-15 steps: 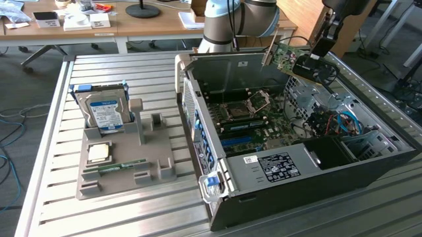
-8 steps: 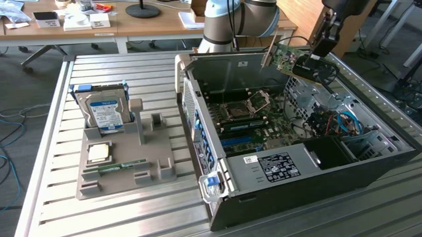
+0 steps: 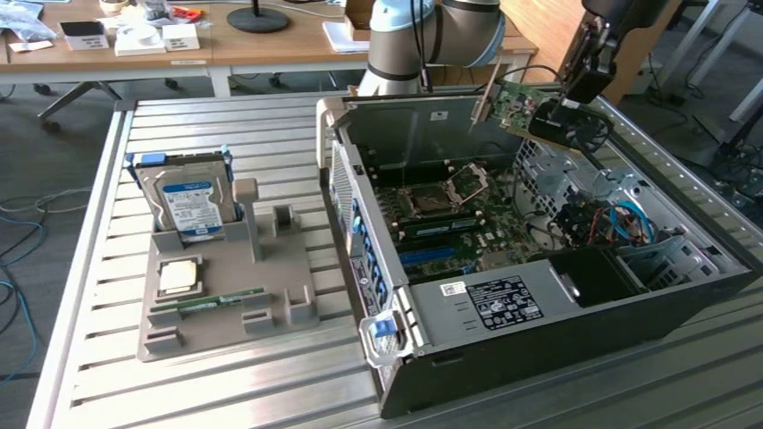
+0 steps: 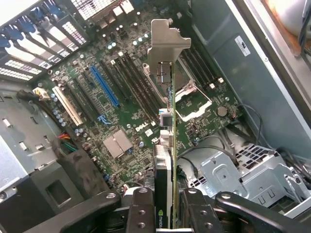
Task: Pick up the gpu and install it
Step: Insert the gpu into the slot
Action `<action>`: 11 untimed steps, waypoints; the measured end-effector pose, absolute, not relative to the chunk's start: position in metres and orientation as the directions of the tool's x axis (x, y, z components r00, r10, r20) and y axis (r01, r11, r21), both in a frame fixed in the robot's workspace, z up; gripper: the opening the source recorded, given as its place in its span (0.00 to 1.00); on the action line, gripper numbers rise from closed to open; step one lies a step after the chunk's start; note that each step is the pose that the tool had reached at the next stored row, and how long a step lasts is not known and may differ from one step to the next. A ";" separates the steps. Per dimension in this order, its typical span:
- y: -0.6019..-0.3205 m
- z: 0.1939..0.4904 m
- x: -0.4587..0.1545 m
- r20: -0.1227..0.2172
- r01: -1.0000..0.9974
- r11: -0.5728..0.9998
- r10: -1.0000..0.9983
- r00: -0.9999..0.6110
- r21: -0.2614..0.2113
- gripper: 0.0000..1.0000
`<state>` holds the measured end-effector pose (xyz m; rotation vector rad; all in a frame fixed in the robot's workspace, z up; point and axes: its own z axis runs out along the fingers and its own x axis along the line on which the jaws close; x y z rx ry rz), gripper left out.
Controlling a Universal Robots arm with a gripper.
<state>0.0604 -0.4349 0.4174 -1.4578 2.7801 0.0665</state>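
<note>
One gpu (image 4: 171, 121) in hand (image 4: 167, 209), above mobo (image 4: 127, 127)

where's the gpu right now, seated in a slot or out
Out. The gripper holds the gpu edge-on in the air above the open case, well off the motherboard.

Exterior view: on the table (image 3: 238, 384), the case (image 3: 573, 344) sits at 3 o'clock of the holder (image 3: 214, 326). On the holder, the drive (image 3: 188, 201) stands at 12 and the RAM (image 3: 221, 302) lies at 6. The gpu (image 3: 515, 103) hangs at 1 o'clock over the motherboard (image 3: 459, 219).
</note>
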 end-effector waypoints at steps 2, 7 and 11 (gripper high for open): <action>-0.435 0.417 0.060 -0.021 -0.824 0.566 -0.824 -0.567 0.037 0.27; -0.435 0.417 0.060 -0.021 -0.826 0.562 -0.826 -0.563 0.037 0.27; -0.435 0.417 0.060 -0.021 -0.828 0.560 -0.828 -0.561 0.037 0.27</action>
